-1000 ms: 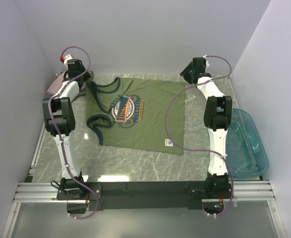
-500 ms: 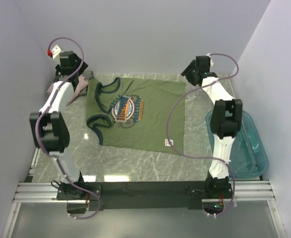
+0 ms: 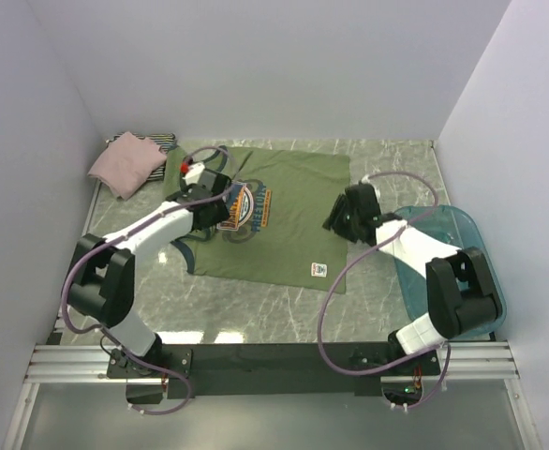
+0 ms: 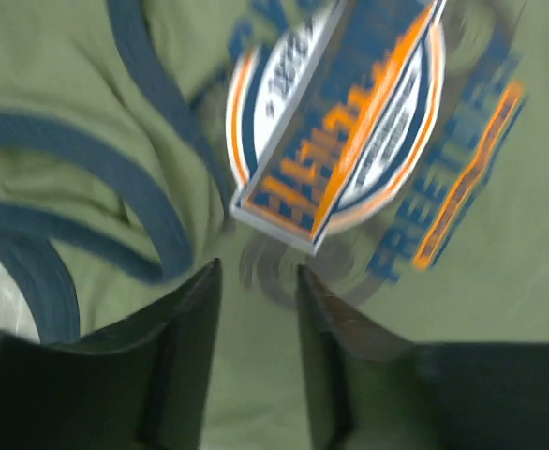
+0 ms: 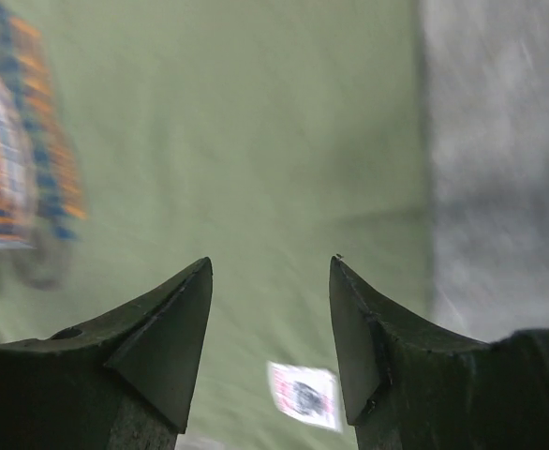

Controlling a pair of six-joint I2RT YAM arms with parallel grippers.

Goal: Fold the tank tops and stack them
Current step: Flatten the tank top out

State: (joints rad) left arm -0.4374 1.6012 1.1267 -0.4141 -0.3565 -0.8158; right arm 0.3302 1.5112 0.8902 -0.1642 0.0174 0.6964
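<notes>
The olive-green tank top point(image 3: 293, 187) lies spread flat on the table, with navy trim and a round blue-orange print point(image 3: 251, 208). My left gripper point(image 3: 224, 201) is open and empty, low over the print's left side. In the left wrist view point(image 4: 259, 272) its fingers stand apart just below the print point(image 4: 359, 122), beside the navy trim point(image 4: 134, 187). My right gripper point(image 3: 334, 221) is open and empty over the shirt's right edge. In the right wrist view point(image 5: 270, 264) it is above green cloth point(image 5: 237, 141) and the hem label point(image 5: 303, 394). The folded pale pink top point(image 3: 125, 164) lies on the striped one point(image 3: 165, 141) at the back left.
The translucent teal tub point(image 3: 471, 253) sits at the right edge, partly under my right arm. Grey marble table point(image 5: 499, 141) shows right of the shirt's edge. White walls close in the left, back and right sides.
Both arms have swung from the back corners down and inward over the olive shirt. The left arm no longer covers the pink and striped tops.
</notes>
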